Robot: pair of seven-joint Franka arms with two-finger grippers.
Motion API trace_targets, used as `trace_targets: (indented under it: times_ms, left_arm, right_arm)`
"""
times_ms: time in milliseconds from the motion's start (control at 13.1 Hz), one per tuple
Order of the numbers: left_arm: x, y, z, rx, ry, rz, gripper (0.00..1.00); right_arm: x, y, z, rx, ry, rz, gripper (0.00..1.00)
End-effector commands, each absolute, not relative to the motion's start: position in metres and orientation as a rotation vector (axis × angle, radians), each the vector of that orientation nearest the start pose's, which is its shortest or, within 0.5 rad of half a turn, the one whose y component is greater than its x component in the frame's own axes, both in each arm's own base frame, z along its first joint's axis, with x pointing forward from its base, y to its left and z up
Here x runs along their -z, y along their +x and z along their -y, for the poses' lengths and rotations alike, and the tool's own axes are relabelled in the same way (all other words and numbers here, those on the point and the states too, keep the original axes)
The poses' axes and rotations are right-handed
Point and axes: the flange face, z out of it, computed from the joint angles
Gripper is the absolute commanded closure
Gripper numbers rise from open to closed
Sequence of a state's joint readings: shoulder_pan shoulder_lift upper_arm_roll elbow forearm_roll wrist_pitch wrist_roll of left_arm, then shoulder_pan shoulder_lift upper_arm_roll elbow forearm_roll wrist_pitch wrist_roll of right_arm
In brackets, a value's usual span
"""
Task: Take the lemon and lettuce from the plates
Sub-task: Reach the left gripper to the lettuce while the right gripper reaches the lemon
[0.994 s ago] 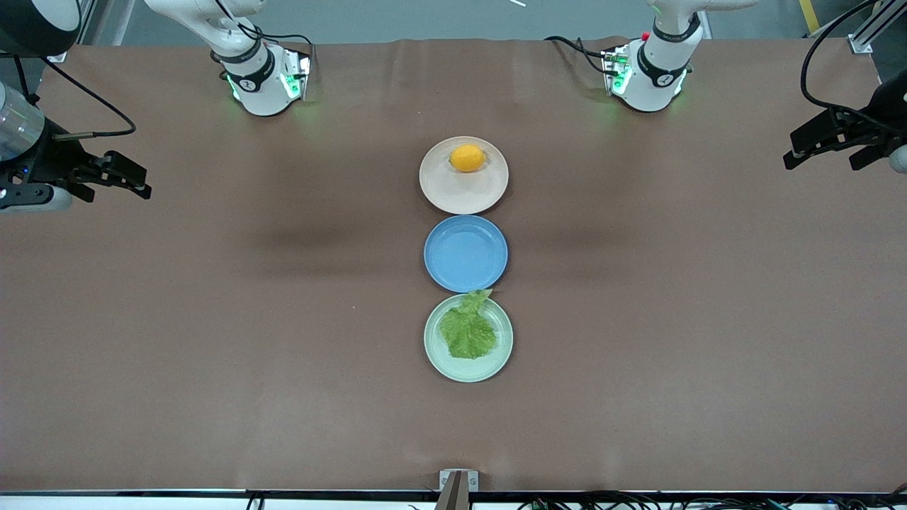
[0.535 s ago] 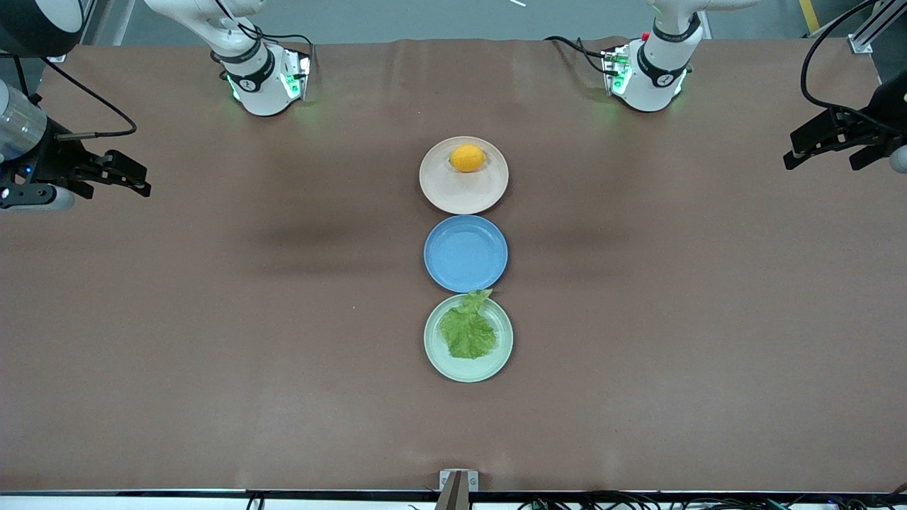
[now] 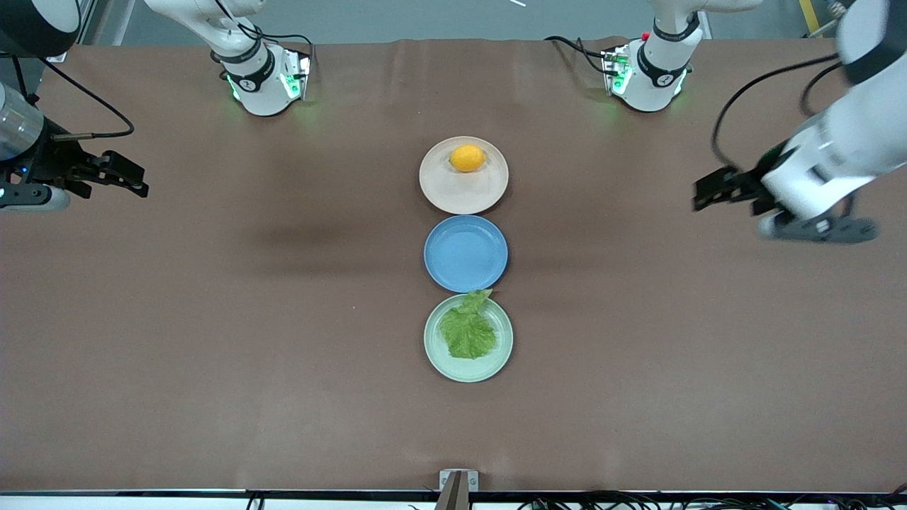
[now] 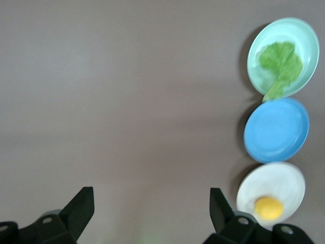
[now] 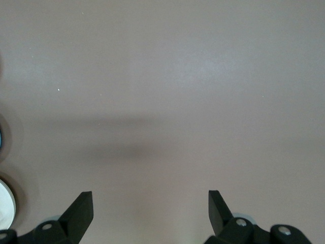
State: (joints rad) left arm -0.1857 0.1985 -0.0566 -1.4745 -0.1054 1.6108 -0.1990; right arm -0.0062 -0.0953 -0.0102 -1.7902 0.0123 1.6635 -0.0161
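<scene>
since a moment ago, left end effector has swung inward toward lettuce on green plate, fingers wide, empty; right end effector waits, likewise open, empty.

Front view: high camera across the surface, facing the 2 robot bases along the top edge, looking steeply down, far enough to take in nearly the whole surface and the column of 3 plates.

Left wrist view: camera on the left arm's wrist, looking straight down past the left hand, up above the surface toward the left arm's end. It shares the lemon, the lettuce and all 3 plates with the front view.

Right wrist view: same mount over the right hand, looking down on bare surface; only plate edges show at 1 border.
</scene>
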Motion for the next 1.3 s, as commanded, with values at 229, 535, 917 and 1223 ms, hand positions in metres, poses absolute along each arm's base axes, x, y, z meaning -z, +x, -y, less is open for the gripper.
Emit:
trace_targets:
  times_ms: [229, 535, 917, 1223]
  left_arm:
    - [-0.43, 0.64, 0.297, 0.038, -3.28, 0.374, 0.0]
    - [-0.341, 0.643, 0.365, 0.148, -3.292, 0.619, 0.0]
    - [-0.275, 0.637, 0.408, 0.264, -3.322, 0.876, 0.0]
    - [-0.244, 0.635, 0.421, 0.344, -3.348, 0.982, 0.0]
  right_arm:
    - [-0.544, 0.56, 0.007, -0.136, -3.124, -0.003, 0.0]
    - [-0.52, 0.572, -0.037, -0.271, -3.096, -0.034, 0.0]
    - [-0.512, 0.506, -0.191, -0.285, -3.045, -0.455, 0.0]
    - [-0.485, 0.433, -0.278, -0.232, -2.996, -0.811, 0.0]
